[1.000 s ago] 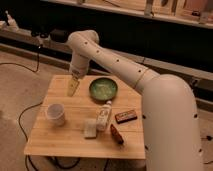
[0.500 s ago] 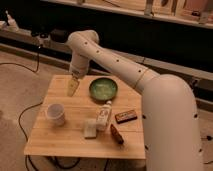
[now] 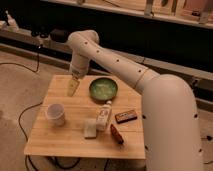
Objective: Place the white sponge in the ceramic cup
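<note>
The white sponge [image 3: 90, 128] lies flat near the front middle of the wooden table [image 3: 55, 142], just left of a white labelled bottle [image 3: 104, 115]. The ceramic cup [image 3: 55, 114] stands upright at the table's left side. My gripper [image 3: 72, 89] hangs over the back left of the table, left of the green bowl, well behind the cup and the sponge. It holds nothing that I can see.
A green bowl [image 3: 103, 89] sits at the back middle. A dark rectangular bar [image 3: 126, 116] and a small reddish object [image 3: 116, 134] lie right of the bottle. My arm [image 3: 125, 65] spans the table's back right. Cables run on the floor at the left.
</note>
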### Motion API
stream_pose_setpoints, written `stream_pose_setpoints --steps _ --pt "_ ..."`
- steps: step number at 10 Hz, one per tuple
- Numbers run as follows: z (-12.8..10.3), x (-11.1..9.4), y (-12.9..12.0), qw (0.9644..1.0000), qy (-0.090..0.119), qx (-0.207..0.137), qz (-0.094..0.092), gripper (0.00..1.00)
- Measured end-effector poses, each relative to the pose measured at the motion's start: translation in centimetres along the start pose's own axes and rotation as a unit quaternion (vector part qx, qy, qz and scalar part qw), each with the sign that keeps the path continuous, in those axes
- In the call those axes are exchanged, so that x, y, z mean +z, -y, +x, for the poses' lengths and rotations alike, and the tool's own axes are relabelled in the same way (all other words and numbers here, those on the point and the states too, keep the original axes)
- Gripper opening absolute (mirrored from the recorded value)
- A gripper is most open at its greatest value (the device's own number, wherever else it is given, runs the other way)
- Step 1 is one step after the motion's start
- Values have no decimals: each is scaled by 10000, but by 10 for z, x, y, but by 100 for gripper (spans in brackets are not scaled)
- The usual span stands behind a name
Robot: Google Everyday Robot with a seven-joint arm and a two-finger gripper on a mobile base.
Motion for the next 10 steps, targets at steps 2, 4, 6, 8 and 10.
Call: stream_pose_setpoints --steps 2,4,6,8,10 --pt "0 0 0 10000 0 0 1 80" --pt "0 0 0 10000 0 0 0 80" --pt "0 0 0 10000 0 0 1 80" --pt "-1 0 0 10000 18 35 -5 80" --pt "-17 0 0 9991 197 372 42 80"
